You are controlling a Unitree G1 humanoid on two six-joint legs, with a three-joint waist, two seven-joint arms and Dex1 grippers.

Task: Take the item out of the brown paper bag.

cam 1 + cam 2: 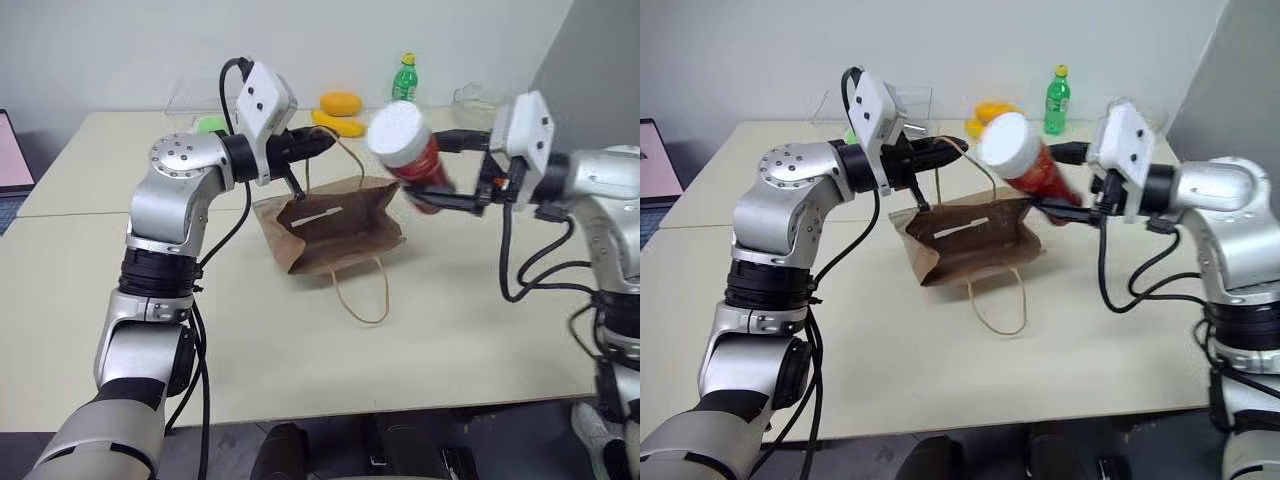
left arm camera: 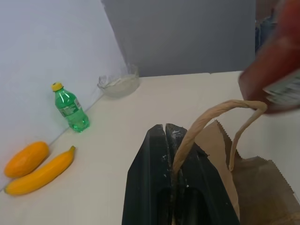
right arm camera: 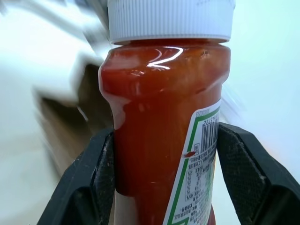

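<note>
The red bottle is clamped between the fingers of the right hand and held in the air, clear of the bag, its white cap tilted toward the camera. A bag handle is pinched in the left hand, fingers together. The bag stands open mid-desk. A green bottle and yellow fruit are set along the far edge.

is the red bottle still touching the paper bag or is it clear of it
Apart. In the left eye view the red bottle, clamped in the right gripper, is held up just over the right corner of the brown paper bag.
</note>
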